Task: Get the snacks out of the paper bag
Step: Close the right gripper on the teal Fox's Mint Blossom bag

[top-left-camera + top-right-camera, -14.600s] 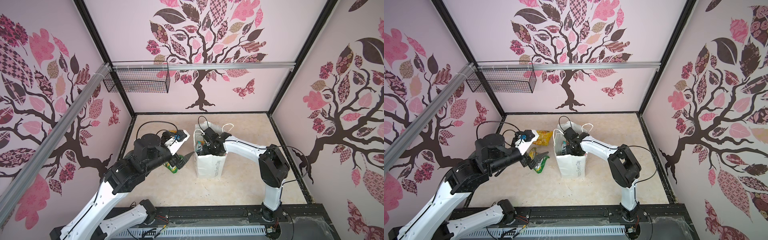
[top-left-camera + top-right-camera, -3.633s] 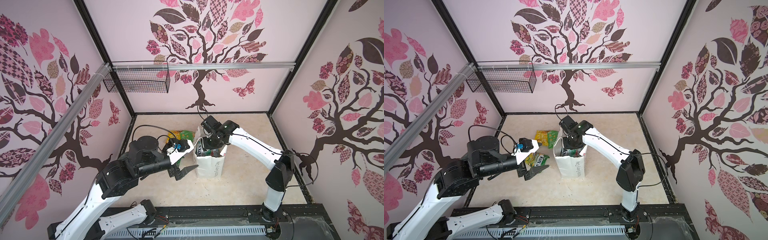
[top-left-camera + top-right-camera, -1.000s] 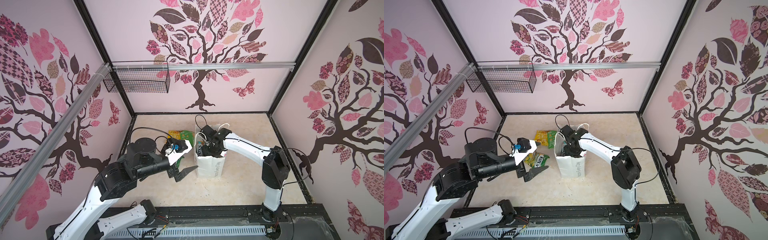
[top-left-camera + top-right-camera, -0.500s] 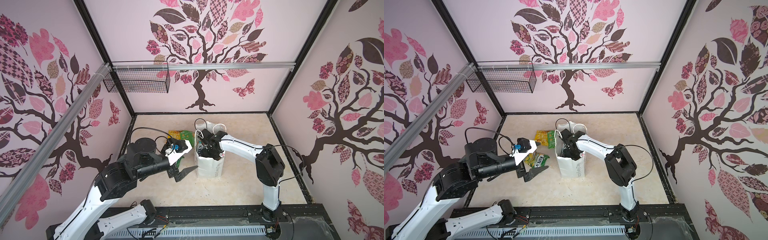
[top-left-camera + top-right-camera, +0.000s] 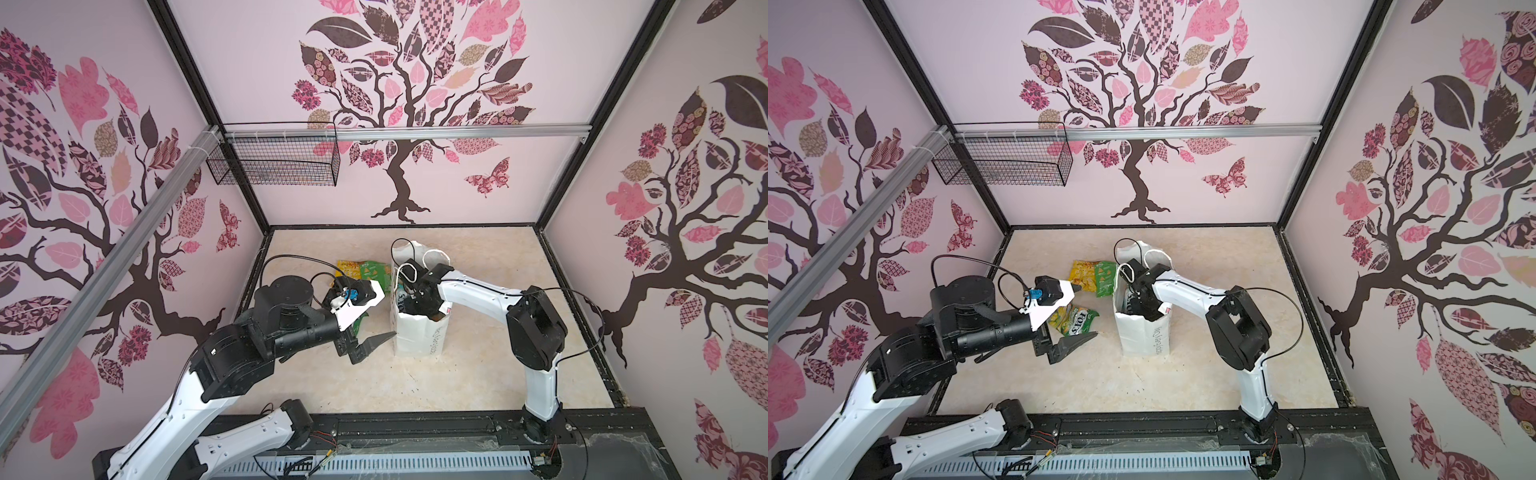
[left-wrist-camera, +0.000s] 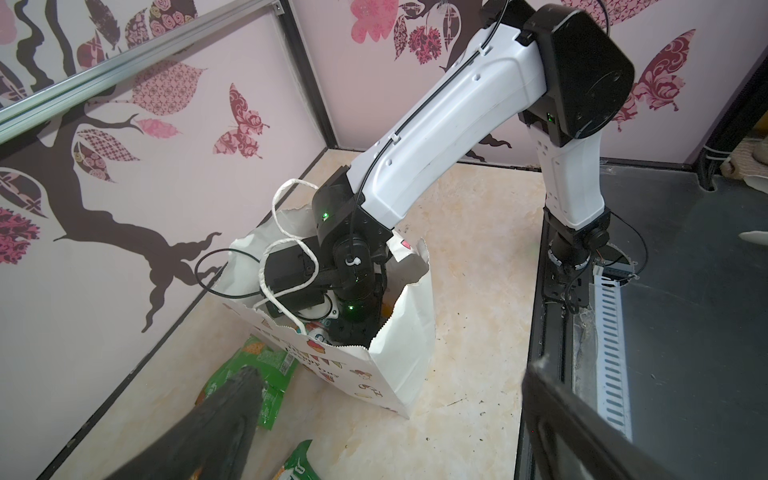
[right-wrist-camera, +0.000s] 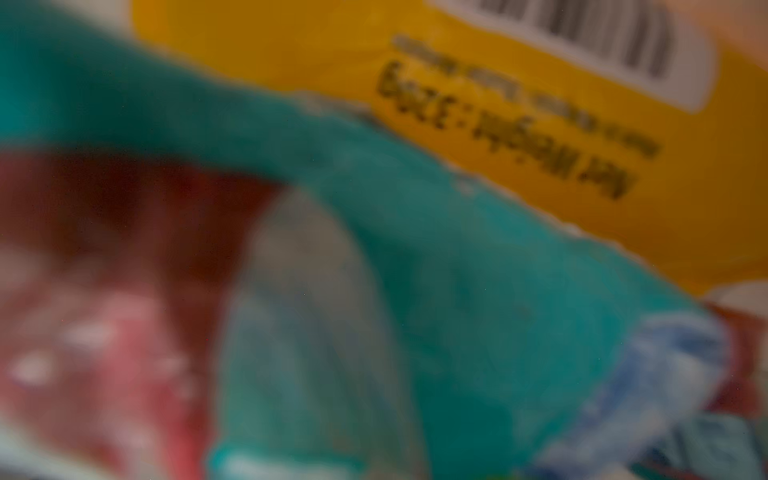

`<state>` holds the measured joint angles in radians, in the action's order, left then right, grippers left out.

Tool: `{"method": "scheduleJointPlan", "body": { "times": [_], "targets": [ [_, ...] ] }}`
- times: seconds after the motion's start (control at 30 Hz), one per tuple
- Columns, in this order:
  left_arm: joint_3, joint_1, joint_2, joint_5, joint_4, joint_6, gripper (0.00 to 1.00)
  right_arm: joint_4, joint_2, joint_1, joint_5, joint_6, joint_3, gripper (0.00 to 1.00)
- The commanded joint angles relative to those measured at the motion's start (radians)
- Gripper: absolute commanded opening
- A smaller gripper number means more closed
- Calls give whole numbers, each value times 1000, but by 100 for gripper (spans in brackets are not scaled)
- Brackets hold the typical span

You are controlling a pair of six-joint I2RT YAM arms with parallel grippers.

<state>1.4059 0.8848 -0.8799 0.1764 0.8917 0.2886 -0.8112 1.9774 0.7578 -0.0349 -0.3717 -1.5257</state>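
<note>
While paper bag [image 5: 417,338] holds teal packet [image 7: 478,270] and yellow packet [image 7: 673,199], left jaws apart, right jaws unclear.

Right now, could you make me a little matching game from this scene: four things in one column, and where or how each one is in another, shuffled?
1. paper bag
2. left gripper
3. right gripper
4. green-yellow FOX'S packet

a. down inside the bag
b. lying on the table
c. standing upright on the table
d. open wide, outside the bag

Pairs: 1-c, 2-d, 3-a, 4-b
</note>
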Motion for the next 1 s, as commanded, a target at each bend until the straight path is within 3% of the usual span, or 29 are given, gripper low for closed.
{"method": "scheduleJointPlan", "body": {
  "times": [0.0, 0.1, 0.43, 0.97],
  "targets": [
    [-18, 3, 3, -1, -19, 0, 99, -49, 72, 4, 41, 10, 44, 31],
    [-17, 4, 3, 0, -22, 0, 99, -65, 53, 3, 41, 10, 23, 20],
    [-21, 3, 0, -2, -31, 0, 99, -88, -47, 4, 32, 2, -39, 0],
    [-19, 4, 1, 0, -34, -3, 99, -116, -157, 5, 15, -25, -138, 0]
  ]
}}
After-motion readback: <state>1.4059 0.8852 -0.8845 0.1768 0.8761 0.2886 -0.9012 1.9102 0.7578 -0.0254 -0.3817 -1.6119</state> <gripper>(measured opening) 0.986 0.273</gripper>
